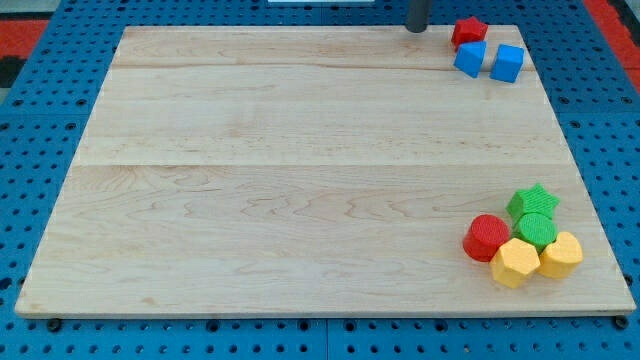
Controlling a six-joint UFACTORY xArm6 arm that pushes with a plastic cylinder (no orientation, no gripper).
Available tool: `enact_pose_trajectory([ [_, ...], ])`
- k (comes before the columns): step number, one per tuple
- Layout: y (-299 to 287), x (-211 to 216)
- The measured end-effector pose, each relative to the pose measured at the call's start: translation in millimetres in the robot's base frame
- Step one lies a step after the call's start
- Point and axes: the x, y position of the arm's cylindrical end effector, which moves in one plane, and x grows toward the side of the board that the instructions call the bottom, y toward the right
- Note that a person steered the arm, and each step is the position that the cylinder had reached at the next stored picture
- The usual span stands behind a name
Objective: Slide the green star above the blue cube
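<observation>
The green star (533, 200) lies near the view's lower right corner of the wooden board (300, 150). It touches a green cylinder (537, 229) just below it. Two blue blocks sit at the view's top right: one blue block (470, 58) and a blue cube (508, 63) to its right. A red star-like block (468, 31) sits just above them. My tip (416, 29) is at the board's top edge, left of the red block and the blue blocks, far from the green star.
A red cylinder (487, 238) and two yellow blocks (516, 263) (561, 255) crowd the green pieces at the lower right. Blue perforated table (30, 200) surrounds the board.
</observation>
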Motion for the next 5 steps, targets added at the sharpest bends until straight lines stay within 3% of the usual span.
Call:
enact_pose_trajectory([
  [4,73,0],
  [5,119,0],
])
